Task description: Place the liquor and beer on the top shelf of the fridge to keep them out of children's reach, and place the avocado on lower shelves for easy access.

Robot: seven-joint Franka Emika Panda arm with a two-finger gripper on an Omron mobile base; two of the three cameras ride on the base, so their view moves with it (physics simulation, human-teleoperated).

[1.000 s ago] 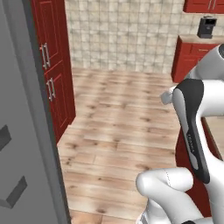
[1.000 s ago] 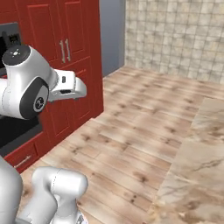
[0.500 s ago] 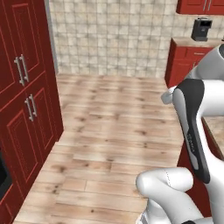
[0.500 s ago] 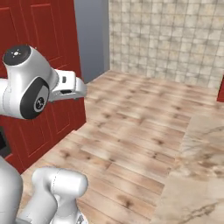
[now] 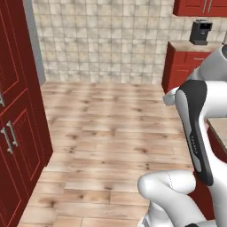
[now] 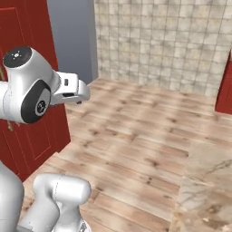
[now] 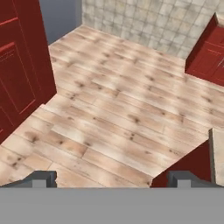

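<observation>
Gripper (image 7: 111, 177) wide open w/ nothing held, fingers (image 7: 41, 178) pointing down at wood floor (image 7: 122, 109); red cabinets (image 7: 22, 65) off to one side.

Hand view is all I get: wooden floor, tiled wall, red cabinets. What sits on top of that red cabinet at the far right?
Observer: A dark coffee machine stands on its counter, against the tiled wall.
Operator: Anything above that?
Observer: Yes, red wall cabinets hang over it.
Operator: And the red front on my left?
Observer: Those tall red doors carry upright metal handles.
</observation>
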